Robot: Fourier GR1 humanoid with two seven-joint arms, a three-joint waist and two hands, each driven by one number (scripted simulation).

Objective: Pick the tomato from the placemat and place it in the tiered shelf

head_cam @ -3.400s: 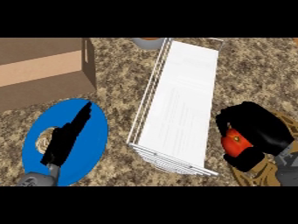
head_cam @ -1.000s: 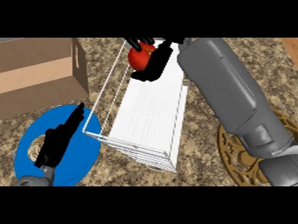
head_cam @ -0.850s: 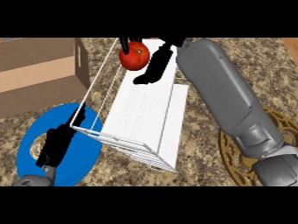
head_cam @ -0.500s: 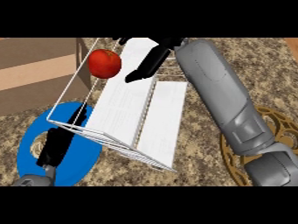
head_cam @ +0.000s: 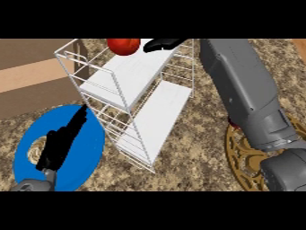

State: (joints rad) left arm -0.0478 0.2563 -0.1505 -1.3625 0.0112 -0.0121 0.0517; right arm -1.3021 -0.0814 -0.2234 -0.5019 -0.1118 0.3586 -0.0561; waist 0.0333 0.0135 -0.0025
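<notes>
the round red tomato (head_cam: 123,45) is sitting at the far end of the white wire tiered shelf (head_cam: 137,96), at the upper tier's far edge; whether it is resting on the board or just above it cannot be told. the shelf is leaning tilted on the speckled brown granite bench (head_cam: 188,148), with its two white boards stepping down toward the viewer. the right robot hand (head_cam: 163,43), black, is reaching over the shelf's far end just right of the tomato, its fingers lying straight and apart from the fruit. left of the shelf, the left robot hand (head_cam: 62,142) is hovering with straight fingers over the round blue plate (head_cam: 85,157). right of the shelf, the round brown woven placemat (head_cam: 242,155) is lying partly under the grey right forearm. a brown cardboard box (head_cam: 23,76) is standing left of the shelf.
</notes>
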